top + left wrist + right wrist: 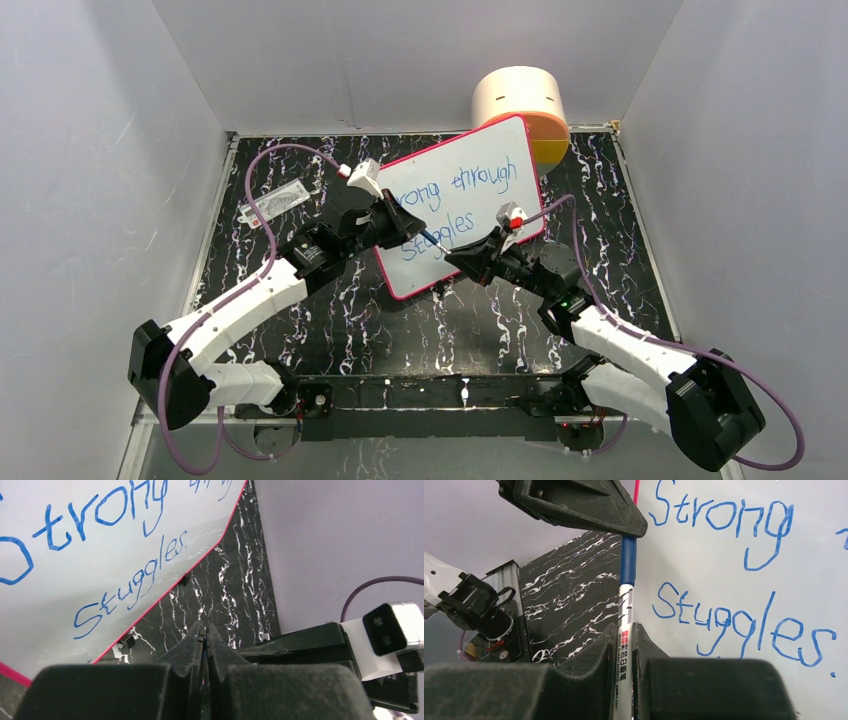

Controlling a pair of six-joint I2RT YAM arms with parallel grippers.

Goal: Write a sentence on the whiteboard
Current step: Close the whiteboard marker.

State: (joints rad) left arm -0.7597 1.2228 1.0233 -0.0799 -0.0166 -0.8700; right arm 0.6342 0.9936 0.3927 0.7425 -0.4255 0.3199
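The whiteboard [510,215], white with a pink-red frame, lies tilted at mid-table. The sentence [470,185] in blue reads "Strong through" over "Stuggles."; it also shows in the left wrist view [100,510] and the right wrist view [734,520]. My right gripper [462,258] [625,627] is shut on the white barrel of a marker [432,240] [625,610] over the board's near left part. My left gripper [402,225] [205,627] is shut next to the marker's blue cap [627,560], with only a blue sliver showing between its jaws.
A cream cylinder with an orange base [520,100] stands behind the board's far right corner. A small grey-white packet [280,200] lies at the far left. The table [330,320] is black marble-patterned, with white walls on three sides.
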